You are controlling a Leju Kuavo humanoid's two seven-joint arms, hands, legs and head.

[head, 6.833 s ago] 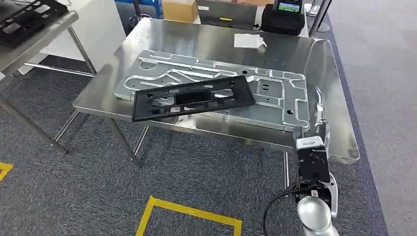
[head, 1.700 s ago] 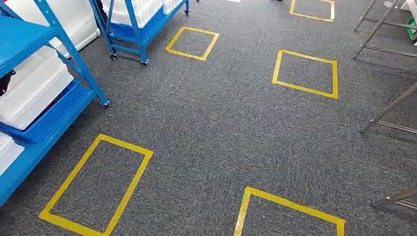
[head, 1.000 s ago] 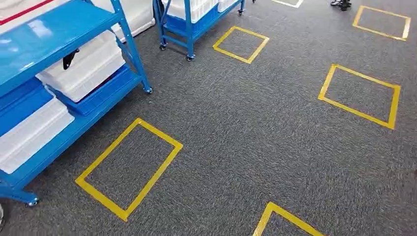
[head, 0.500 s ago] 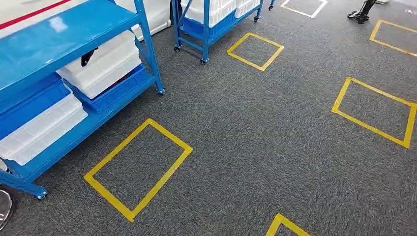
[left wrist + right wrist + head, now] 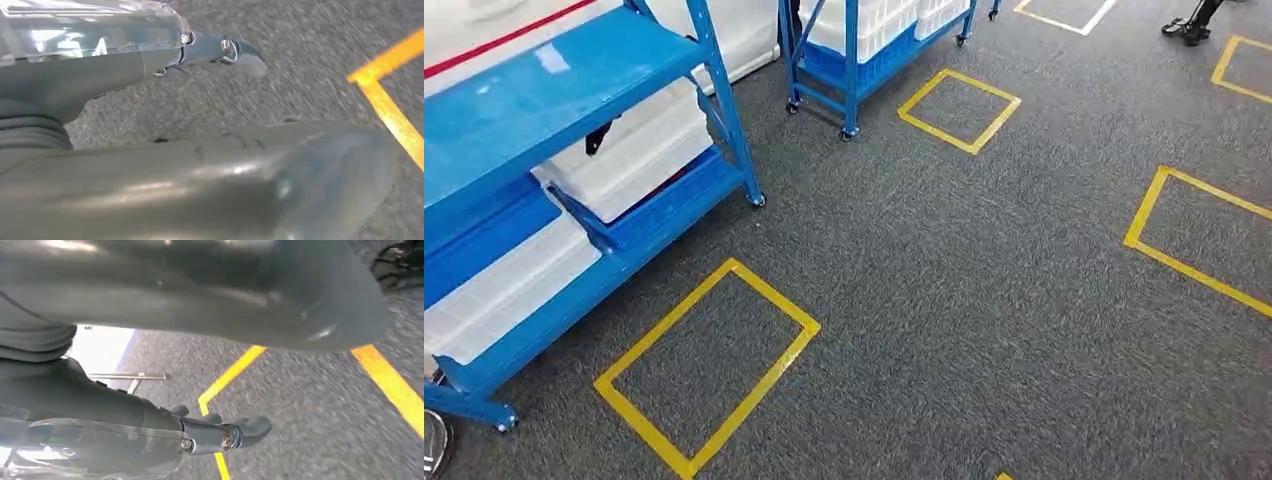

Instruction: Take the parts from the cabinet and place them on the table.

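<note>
Swung away from the table: I had turned the rig toward the blue cabinet (image 5: 574, 110), so the whole view shifted; nothing on the floor itself moved.

Compared with half a second before, the cabinet sat larger and nearer on my left, and the yellow floor square (image 5: 709, 365) had slid slightly across frame. White bins (image 5: 639, 150) rested on its lower shelves, presumably holding the parts; I could not make out any part from here. Left hand (image 5: 200, 175) and right hand (image 5: 190, 290) hung low over the carpet (image 5: 984, 300), fingers apart and holding nothing, as expected while walking between stations. I judged the fetch already begun.
</note>
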